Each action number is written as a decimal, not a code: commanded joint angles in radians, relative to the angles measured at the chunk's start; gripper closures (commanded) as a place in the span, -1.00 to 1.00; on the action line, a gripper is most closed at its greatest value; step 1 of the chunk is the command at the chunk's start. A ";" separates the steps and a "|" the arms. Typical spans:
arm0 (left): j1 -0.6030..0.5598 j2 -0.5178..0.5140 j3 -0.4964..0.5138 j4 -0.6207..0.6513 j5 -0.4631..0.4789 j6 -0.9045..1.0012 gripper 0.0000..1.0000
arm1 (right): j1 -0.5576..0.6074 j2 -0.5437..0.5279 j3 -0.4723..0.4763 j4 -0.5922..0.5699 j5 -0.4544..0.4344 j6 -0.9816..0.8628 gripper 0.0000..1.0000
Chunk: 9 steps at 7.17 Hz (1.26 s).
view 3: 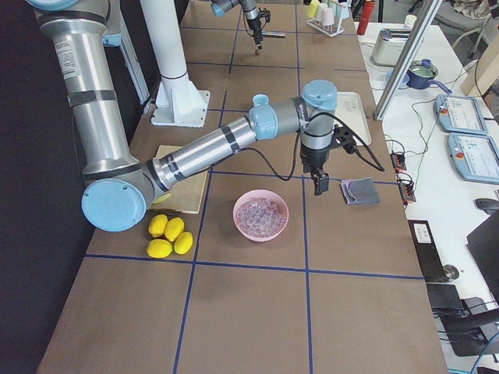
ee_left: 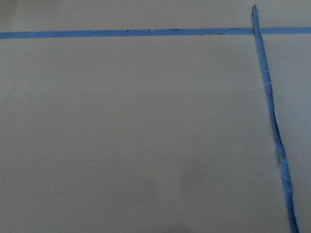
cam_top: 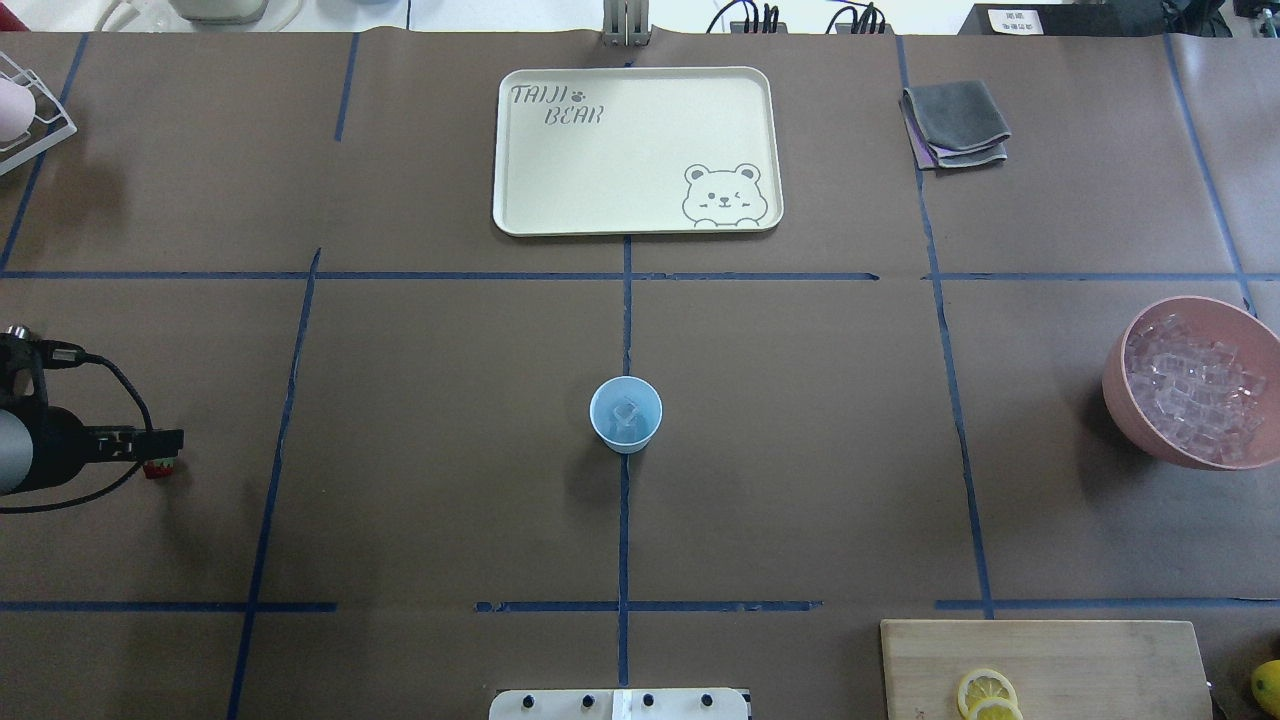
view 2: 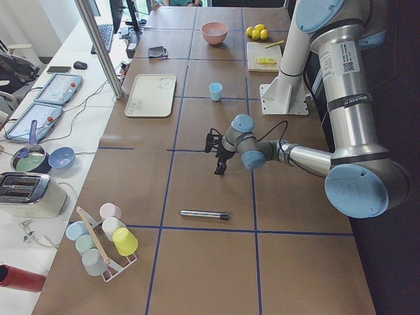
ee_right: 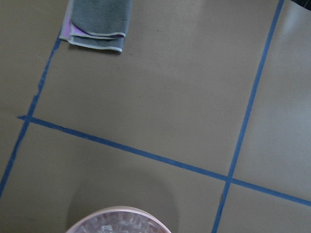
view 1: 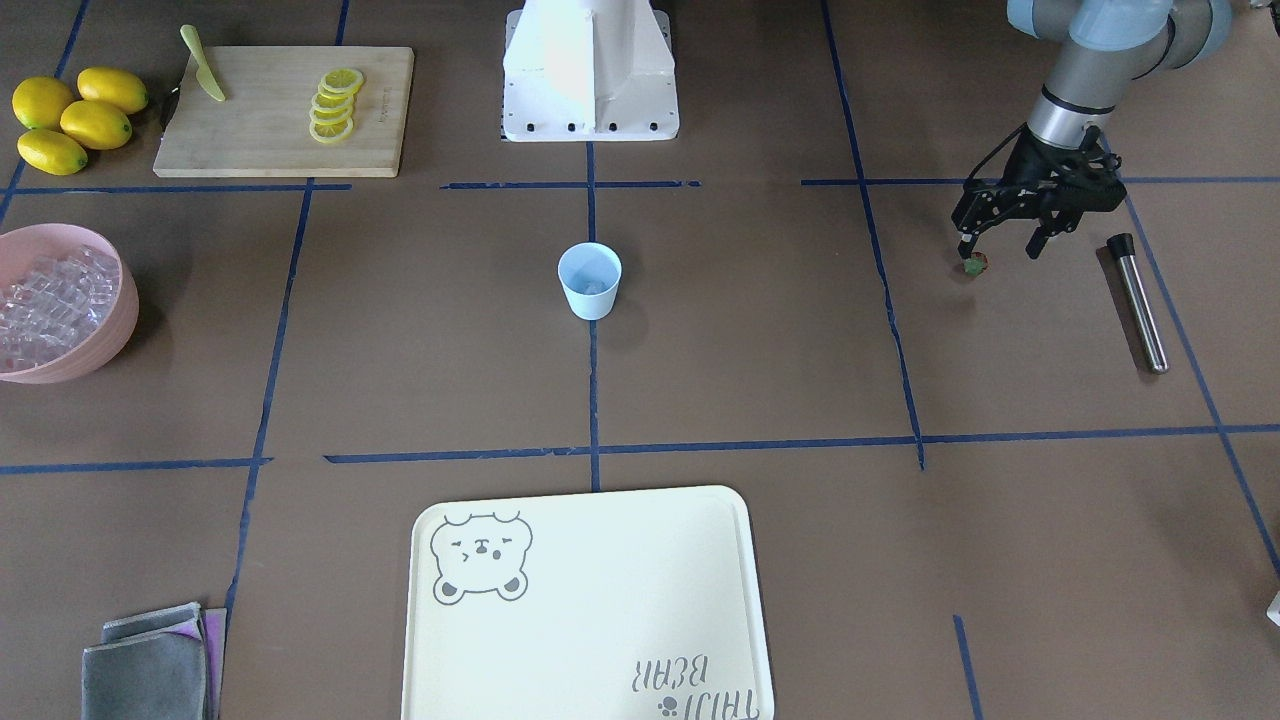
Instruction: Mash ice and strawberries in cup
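Points L gripper (view 1: 1000,250) down at a slight tilt, fingers apart, one tip right at strawberry (view 1: 975,263). Hangs R gripper (view 3: 320,187) down betw. bowl (view 3: 237,215) and cloth (view 3: 359,191); it's open. Shows cup (view 1: 590,290) w/ ice (cam_top: 626,415) mid-table.

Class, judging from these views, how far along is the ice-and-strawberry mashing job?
Done: ice is already in the cup. In hand: the open left end effector is at the strawberry, not closed on it. Left: strawberry into cup, then mashing; the metal rod lies untouched.
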<state>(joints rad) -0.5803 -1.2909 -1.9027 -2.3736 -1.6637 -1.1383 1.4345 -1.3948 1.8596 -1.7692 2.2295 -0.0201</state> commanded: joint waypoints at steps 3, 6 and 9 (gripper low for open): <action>0.048 -0.005 0.047 -0.015 0.030 -0.008 -0.98 | 0.055 -0.101 -0.057 0.139 0.065 -0.026 -0.98; 0.069 -0.010 0.047 -0.013 0.030 -0.012 -0.96 | 0.055 -0.101 -0.057 0.139 0.064 -0.023 -0.98; 0.070 -0.016 0.048 -0.009 0.027 -0.012 -0.77 | 0.057 -0.098 -0.057 0.139 0.061 -0.023 -0.98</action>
<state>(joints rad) -0.5114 -1.3058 -1.8557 -2.3839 -1.6361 -1.1505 1.4908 -1.4942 1.8025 -1.6306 2.2919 -0.0423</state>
